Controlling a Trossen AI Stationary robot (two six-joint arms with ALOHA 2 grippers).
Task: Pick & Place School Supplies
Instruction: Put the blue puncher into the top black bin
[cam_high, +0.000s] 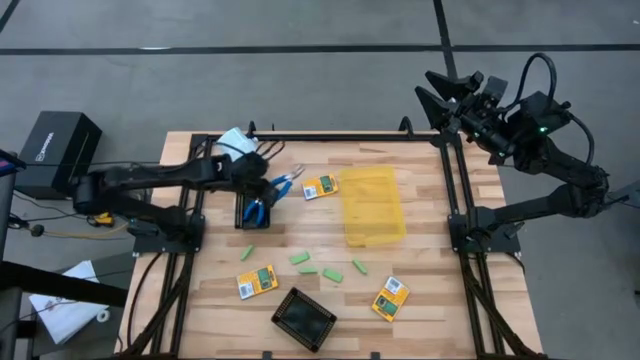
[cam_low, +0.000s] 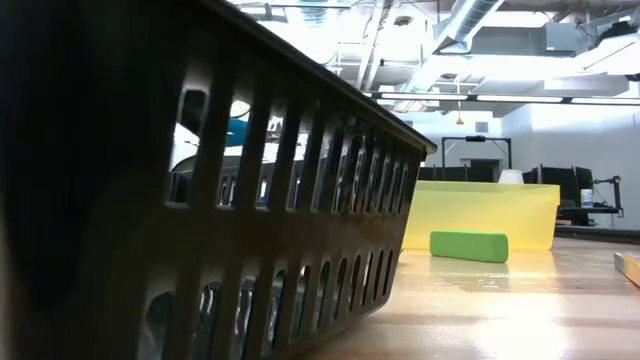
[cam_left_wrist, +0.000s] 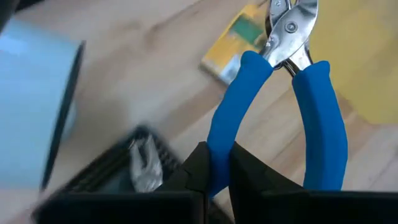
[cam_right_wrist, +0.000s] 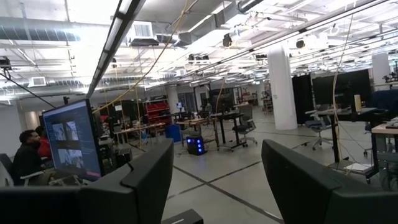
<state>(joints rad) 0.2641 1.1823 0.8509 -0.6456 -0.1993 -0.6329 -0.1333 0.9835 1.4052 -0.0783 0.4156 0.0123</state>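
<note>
My left gripper (cam_high: 262, 187) (cam_left_wrist: 217, 163) is over the far left part of the table, shut on a blue-handled plier-like tool (cam_high: 284, 182) (cam_left_wrist: 292, 81). A second blue-handled tool (cam_high: 254, 210) lies in a black tray (cam_high: 242, 215) just beside it. Three yellow packs lie flat on the wood: one (cam_high: 320, 187) (cam_left_wrist: 233, 46) beyond the held tool, two (cam_high: 257, 281) (cam_high: 390, 297) near the front. Several green pieces (cam_high: 332, 272) (cam_low: 468, 245) lie mid-table. My right gripper (cam_high: 440, 95) (cam_right_wrist: 217, 180) is open, raised past the table's far right corner. My left gripper pinches one blue handle (cam_left_wrist: 219, 149) of the tool, near its free end, between its two fingers. The other handle (cam_left_wrist: 320, 124) stays free beside them. The tool sticks out ahead of the fingers, its metal jaws (cam_left_wrist: 289, 25) toward the yellow pack. Whether it rests on the table I cannot tell.
A yellow translucent bin (cam_high: 372, 205) (cam_low: 480, 215) stands mid-table. A second black tray (cam_high: 303, 320) sits at the near edge and fills the low view's left (cam_low: 250, 250). A pale white-blue cylinder (cam_high: 235, 140) (cam_left_wrist: 37, 112) lies by the left arm. A person sits at a monitor in the room (cam_right_wrist: 28, 155).
</note>
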